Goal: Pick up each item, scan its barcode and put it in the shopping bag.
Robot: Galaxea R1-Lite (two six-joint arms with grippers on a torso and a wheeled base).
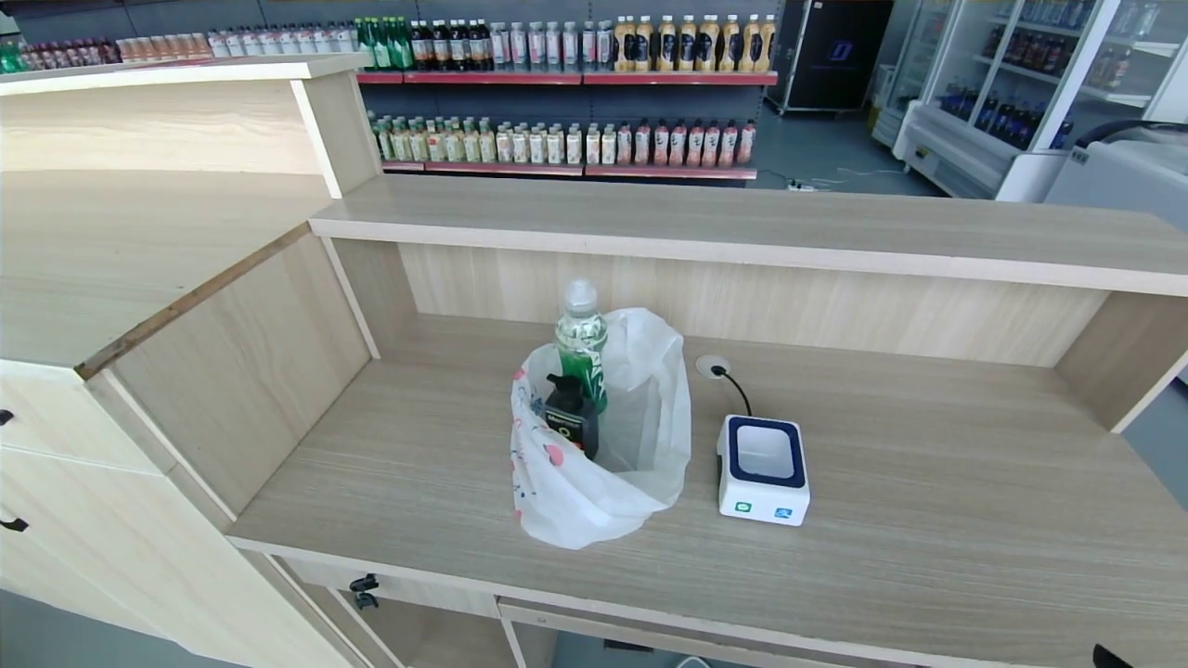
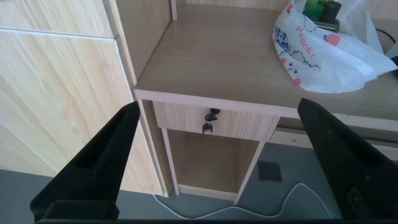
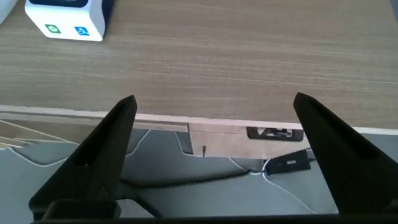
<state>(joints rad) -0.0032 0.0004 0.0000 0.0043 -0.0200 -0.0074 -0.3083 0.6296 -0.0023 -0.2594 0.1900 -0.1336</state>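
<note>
The bag [image 1: 566, 506] stands open on the counter [image 1: 928, 520], left of centre, with a green bottle [image 1: 582, 343] and a black item [image 1: 570, 415] upright inside it. The scanner [image 1: 763, 468] sits just right of the bag, not touching it. The left gripper [image 2: 219, 106] hangs wide open and empty off the counter's near left corner. The right gripper [image 3: 214, 98], equally wide and empty, hangs by the near edge, right of the scanner.
</note>
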